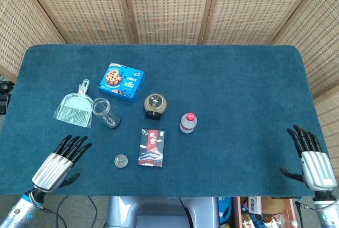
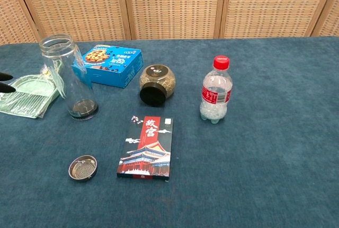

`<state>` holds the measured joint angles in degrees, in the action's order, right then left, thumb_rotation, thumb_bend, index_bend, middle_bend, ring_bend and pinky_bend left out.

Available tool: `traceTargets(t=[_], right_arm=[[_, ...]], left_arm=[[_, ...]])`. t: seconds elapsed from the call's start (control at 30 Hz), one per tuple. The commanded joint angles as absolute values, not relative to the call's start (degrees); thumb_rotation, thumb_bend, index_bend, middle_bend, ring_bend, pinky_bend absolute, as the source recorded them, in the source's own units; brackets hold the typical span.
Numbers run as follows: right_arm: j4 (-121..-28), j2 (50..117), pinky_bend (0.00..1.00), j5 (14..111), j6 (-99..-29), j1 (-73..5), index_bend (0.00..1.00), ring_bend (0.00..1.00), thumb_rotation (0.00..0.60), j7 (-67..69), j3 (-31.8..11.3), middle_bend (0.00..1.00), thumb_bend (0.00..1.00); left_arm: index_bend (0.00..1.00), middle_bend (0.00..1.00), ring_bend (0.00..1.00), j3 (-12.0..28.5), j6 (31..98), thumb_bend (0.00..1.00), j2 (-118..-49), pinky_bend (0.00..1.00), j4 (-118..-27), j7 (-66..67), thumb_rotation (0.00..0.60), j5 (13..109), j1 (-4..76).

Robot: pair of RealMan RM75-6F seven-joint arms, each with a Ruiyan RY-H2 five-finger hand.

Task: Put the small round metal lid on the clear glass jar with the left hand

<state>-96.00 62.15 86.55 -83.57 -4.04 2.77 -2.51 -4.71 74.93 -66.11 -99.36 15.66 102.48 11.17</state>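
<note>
The small round metal lid (image 1: 121, 160) (image 2: 82, 167) lies flat on the blue table, just left of a red and black booklet. The clear glass jar (image 1: 105, 113) (image 2: 67, 77) stands upright and uncovered behind it. My left hand (image 1: 59, 161) hovers near the table's front left, to the left of the lid, fingers spread and empty; only its dark fingertips (image 2: 5, 81) show at the chest view's left edge. My right hand (image 1: 310, 155) stays at the front right corner, fingers apart, holding nothing.
A red and black booklet (image 1: 151, 147) lies right of the lid. A green dustpan (image 1: 75, 107), a blue cookie box (image 1: 122, 81), a round dark-lidded jar (image 1: 154, 105) and a red-capped water bottle (image 1: 187, 122) stand behind.
</note>
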Motion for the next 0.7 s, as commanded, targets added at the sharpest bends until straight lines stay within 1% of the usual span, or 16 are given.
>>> traceTargets(t=[0.03,0.17,0.3,0.53,0.7], right_arm=[[-95.96,62.15,0.00,86.51,-83.59,-4.04,0.04,0.00,0.600,2.85,-2.55,0.00,0.05],[-95.95,62.10,0.00,86.54,-83.79,-3.95,0.04,0.00,0.600,3.04,-2.60,0.00,0.05],[-95.89,62.04,0.00,86.49,-83.84,-3.91,0.04,0.00,0.600,3.26,-2.63,0.00,0.05],[-95.83,61.99,0.00,86.63,-83.90,-3.89,0.04,0.00,0.600,3.51,-2.61,0.00,0.05],[-95.72,61.96,0.00,86.47,-83.84,-3.88,0.04,0.00,0.600,3.76,-2.66,0.00,0.05]], left_arm=[[0.14,0.00,0.00,-4.62,73.17,0.28,-66.33,0.00,-100.59,17.61,0.600,102.25,12.27],[0.21,0.00,0.00,-4.33,71.06,0.28,-67.52,0.00,-101.11,19.19,0.600,101.19,13.35],[0.24,0.00,0.00,-3.87,70.01,0.28,-68.53,0.00,-100.96,20.32,0.600,100.20,13.94],[0.29,0.00,0.00,-1.54,67.32,0.28,-71.62,0.00,-99.69,22.71,0.600,96.05,15.82],[0.33,0.00,0.00,-0.66,65.51,0.28,-73.37,0.00,-98.94,23.76,0.600,93.80,17.05]])
